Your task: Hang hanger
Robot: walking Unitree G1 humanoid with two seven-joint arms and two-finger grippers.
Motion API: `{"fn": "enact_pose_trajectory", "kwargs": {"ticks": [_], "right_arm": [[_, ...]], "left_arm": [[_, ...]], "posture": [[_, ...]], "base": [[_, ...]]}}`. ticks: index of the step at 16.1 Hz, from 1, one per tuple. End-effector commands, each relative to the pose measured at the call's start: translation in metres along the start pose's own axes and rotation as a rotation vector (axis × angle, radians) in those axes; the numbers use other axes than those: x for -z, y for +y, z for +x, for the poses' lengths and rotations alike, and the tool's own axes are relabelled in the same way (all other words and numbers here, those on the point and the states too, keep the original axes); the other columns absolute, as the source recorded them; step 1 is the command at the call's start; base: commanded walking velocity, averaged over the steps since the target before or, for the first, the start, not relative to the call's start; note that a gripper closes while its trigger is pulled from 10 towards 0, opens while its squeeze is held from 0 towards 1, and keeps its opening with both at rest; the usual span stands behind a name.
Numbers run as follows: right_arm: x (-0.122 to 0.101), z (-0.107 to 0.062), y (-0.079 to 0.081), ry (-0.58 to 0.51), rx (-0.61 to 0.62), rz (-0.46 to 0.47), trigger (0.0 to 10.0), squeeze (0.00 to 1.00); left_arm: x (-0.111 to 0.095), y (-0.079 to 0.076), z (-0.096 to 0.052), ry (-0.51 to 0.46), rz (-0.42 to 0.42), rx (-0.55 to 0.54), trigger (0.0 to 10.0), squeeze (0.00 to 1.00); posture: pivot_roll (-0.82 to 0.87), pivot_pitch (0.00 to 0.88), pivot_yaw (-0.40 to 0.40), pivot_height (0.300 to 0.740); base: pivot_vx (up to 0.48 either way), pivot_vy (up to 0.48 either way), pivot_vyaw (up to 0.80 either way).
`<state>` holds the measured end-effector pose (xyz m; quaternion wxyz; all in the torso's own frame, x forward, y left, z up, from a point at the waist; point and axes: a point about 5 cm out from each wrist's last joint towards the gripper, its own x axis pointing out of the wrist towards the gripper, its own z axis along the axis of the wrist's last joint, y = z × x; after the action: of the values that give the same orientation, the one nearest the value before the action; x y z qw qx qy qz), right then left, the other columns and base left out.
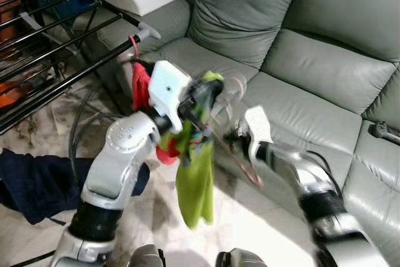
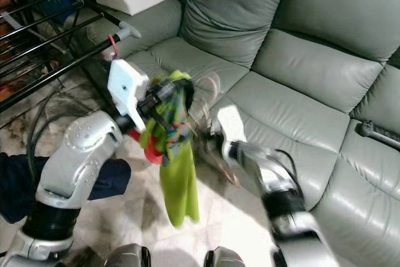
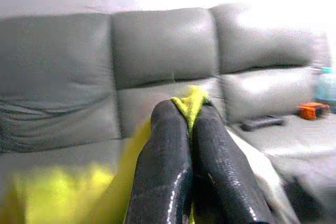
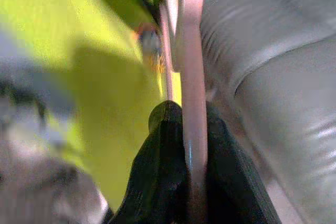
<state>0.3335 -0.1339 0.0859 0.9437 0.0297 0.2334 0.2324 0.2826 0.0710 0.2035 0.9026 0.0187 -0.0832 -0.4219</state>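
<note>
Left gripper raised, clamped on green garment; right gripper pinching pink hanger beside it.

A home living room: a grey leather sofa (with a remote on its seat), a black clothes-drying rack and a marble-patterned tile floor.

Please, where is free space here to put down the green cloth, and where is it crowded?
The sofa seat cushions right of both grippers look bare, up to the dark object at its far right. Crowded: between left gripper and right gripper, holding green cloth and pink hanger, and near the drying rack.
</note>
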Motion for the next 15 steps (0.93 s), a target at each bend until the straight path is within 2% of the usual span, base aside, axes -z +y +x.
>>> {"fn": "enact_pose_trajectory", "kwargs": {"ticks": [1,3,5,6,7,8,11,13,14,15], "right_arm": [[-0.014,-0.003,-0.018,-0.074,0.123,0.059,10.0,0.0],[-0.031,0.0,-0.016,-0.171,0.094,0.167,10.0,0.0],[-0.046,-0.001,-0.019,-0.253,0.1,0.177,10.0,0.0],[-0.048,-0.001,-0.02,-0.263,0.106,0.183,10.0,0.0],[-0.05,-0.001,-0.021,-0.274,0.111,0.174,10.0,0.0],[-0.052,-0.003,-0.023,-0.294,0.117,0.168,10.0,0.0],[-0.059,-0.005,-0.02,-0.348,0.098,0.108,10.0,0.0],[-0.057,-0.007,-0.013,-0.352,0.025,0.058,10.0,0.0],[-0.056,-0.01,-0.011,-0.359,-0.02,-0.019,10.0,0.0],[-0.055,-0.012,-0.01,-0.355,-0.039,-0.056,10.0,0.0]], "left_arm": [[-0.009,-0.009,-0.002,-0.03,-0.005,0.076,10.0,0.0],[0.005,-0.019,-0.009,0.051,-0.02,0.16,10.0,0.0],[0.023,-0.023,-0.017,0.144,-0.029,0.198,10.0,0.0],[0.026,-0.024,-0.019,0.16,-0.027,0.202,10.0,0.0],[0.028,-0.025,-0.019,0.168,-0.024,0.206,10.0,0.37],[0.031,-0.027,-0.02,0.178,-0.038,0.213,10.0,1.0],[0.046,-0.029,-0.026,0.244,-0.078,0.224,10.0,1.0],[0.061,-0.032,-0.035,0.322,-0.08,0.248,10.0,1.0],[0.065,-0.034,-0.041,0.353,-0.078,0.283,10.0,1.0],[0.066,-0.035,-0.042,0.357,-0.076,0.288,10.0,1.0]], "posture": [[0.0,0.005,-0.035,0.74],[0.0,0.004,-0.035,0.74],[0.0,0.004,-0.035,0.74],[0.0,0.005,-0.039,0.74],[0.0,0.005,-0.038,0.74],[0.0,0.005,-0.038,0.74],[-0.01,0.005,-0.034,0.74],[-0.01,0.005,-0.034,0.74],[-0.01,0.01,-0.033,0.74],[-0.02,0.015,-0.032,0.74]], "base": [[0.0,0.0,0.0],[0.0,0.0,0.0],[0.0,0.0,0.0],[0.0,0.0,0.0],[0.0,0.0,0.0],[0.0,0.0,0.0],[0.0,0.0,0.0],[0.0,0.0,0.0],[0.0,0.0,0.0],[0.0,0.0,0.0]]}}
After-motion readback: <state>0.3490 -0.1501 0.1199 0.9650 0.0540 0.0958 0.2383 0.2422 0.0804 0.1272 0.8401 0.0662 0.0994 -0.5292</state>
